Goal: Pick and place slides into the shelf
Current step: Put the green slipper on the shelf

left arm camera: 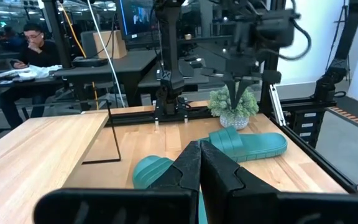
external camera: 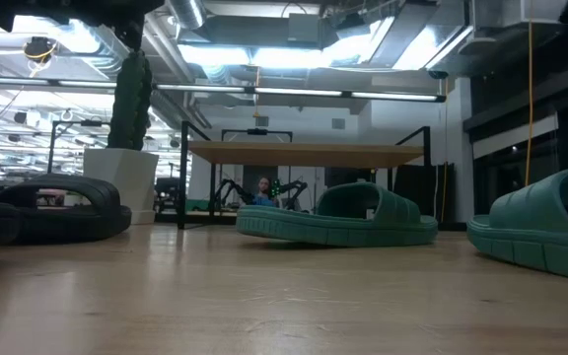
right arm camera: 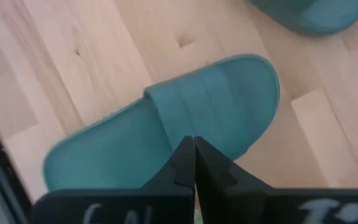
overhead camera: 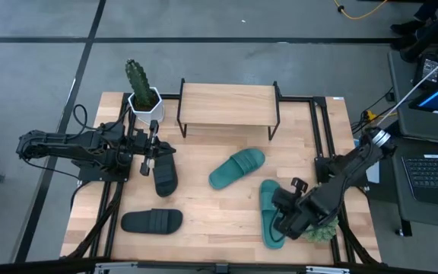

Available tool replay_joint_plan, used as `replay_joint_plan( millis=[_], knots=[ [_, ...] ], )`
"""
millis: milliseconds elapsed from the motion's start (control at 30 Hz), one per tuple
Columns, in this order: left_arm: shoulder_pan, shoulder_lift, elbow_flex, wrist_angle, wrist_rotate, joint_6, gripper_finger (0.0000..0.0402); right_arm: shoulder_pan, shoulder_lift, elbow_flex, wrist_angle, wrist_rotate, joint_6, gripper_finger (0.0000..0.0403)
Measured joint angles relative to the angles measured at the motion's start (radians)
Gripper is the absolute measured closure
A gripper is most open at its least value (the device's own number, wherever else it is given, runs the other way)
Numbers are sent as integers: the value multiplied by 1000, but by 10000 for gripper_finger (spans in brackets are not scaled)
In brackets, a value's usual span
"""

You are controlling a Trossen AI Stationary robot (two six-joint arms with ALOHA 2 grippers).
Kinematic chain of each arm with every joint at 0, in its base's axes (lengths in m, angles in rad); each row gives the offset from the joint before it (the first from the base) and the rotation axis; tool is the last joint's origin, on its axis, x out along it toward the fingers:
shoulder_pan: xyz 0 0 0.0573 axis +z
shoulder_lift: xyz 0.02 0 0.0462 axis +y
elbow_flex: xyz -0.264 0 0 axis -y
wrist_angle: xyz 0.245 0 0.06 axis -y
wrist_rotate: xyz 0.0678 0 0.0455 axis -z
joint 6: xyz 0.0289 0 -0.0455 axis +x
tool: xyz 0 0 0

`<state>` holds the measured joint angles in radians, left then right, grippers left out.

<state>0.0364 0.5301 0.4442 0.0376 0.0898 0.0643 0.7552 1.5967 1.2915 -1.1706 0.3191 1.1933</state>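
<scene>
The low shelf with a light wood top and thin black legs stands at the far side of the table. All four rubber slides lie on the table in front of it. One teal-green slide lies near the middle. The other teal-green slide lies under the right gripper, whose fingers are pressed together just above it. One black slide lies beside the left gripper, whose fingers are together too. The second black slide lies nearer the front edge.
</scene>
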Motion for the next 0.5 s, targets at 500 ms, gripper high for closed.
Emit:
replay_joint_plan(
  millis=[500],
  knots=[
    [0,0,0,-3,0,50,401,36,195,161,-84,1,41,389]
  ],
)
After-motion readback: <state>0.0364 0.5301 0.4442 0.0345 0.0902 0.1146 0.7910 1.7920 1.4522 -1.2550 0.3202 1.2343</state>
